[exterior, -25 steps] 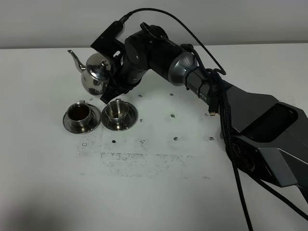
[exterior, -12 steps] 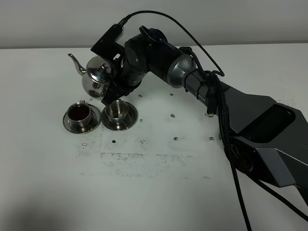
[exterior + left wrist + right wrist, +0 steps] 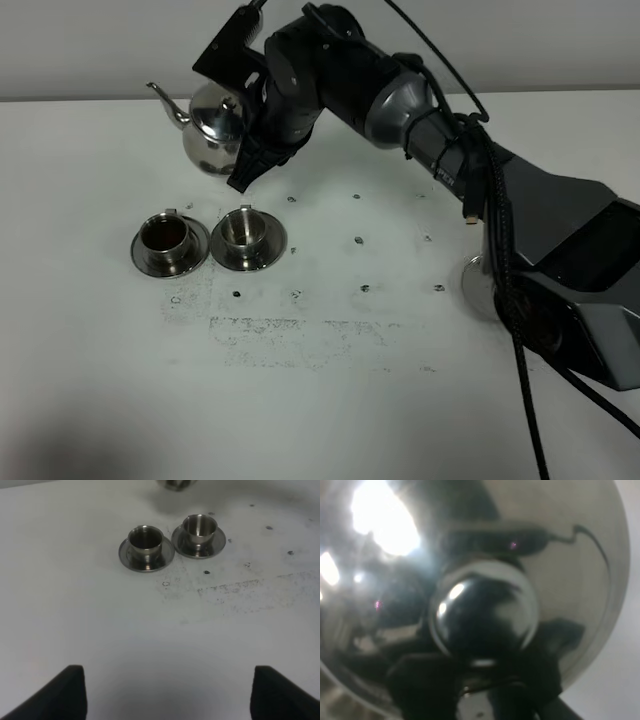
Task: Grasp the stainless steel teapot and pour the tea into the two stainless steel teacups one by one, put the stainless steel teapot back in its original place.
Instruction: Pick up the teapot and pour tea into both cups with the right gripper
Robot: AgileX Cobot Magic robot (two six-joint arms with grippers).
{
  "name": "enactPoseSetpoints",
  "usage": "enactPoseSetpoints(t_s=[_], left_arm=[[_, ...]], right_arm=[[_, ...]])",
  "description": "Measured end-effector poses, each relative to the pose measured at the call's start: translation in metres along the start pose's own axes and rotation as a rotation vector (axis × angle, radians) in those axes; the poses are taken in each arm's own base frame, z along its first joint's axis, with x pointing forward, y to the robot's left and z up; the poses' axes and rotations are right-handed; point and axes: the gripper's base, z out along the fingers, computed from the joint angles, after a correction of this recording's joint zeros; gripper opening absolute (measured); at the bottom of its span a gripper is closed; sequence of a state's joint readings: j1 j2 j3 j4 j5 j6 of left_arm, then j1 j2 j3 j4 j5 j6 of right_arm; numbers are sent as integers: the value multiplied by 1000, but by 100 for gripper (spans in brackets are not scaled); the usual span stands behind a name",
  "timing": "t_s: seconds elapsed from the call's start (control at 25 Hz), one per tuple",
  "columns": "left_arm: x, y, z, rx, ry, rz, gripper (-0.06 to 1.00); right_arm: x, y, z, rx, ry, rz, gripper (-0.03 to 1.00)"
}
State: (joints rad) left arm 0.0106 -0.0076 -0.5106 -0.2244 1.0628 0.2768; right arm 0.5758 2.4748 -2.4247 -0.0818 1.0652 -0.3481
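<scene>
- The stainless steel teapot (image 3: 212,140) hangs in the air above the table (image 3: 350,380), behind the two cups, roughly upright, its spout (image 3: 165,100) pointing to the left of the high view; the right wrist view shows little beyond its blurred shiny lid.
- The right gripper (image 3: 248,158) is clenched on the pot's handle side and carries its whole weight.
- The filled teacup (image 3: 165,238), on the left of the high view, holds dark tea (image 3: 163,233); the second teacup (image 3: 243,231) just beside it looks empty, so it is probably next.
- To pour well: bring the spout tip over the second teacup first; then tilt slowly and keep low, so the stream stays inside the rim; keep the pot's belly clear of the filled teacup.
- The left gripper (image 3: 170,692) waits well apart, spread wide with nothing between its fingers.
</scene>
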Motion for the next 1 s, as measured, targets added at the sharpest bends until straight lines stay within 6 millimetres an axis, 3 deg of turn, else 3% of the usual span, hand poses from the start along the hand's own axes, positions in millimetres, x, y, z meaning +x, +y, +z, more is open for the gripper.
enactPoseSetpoints(t_s=[0.16,0.48,0.84,1.0], left_arm=[[0,0,0,0,0,0,65],[0,0,0,0,0,0,65],[0,0,0,0,0,2,65],[0,0,0,0,0,2,65]], right_arm=[[7,-15,-21,1,57,24,17],[20,-38,-36,34,128,52,17],[16,-47,-61,65,88,62,17],[16,-48,-63,70,86,62,17]])
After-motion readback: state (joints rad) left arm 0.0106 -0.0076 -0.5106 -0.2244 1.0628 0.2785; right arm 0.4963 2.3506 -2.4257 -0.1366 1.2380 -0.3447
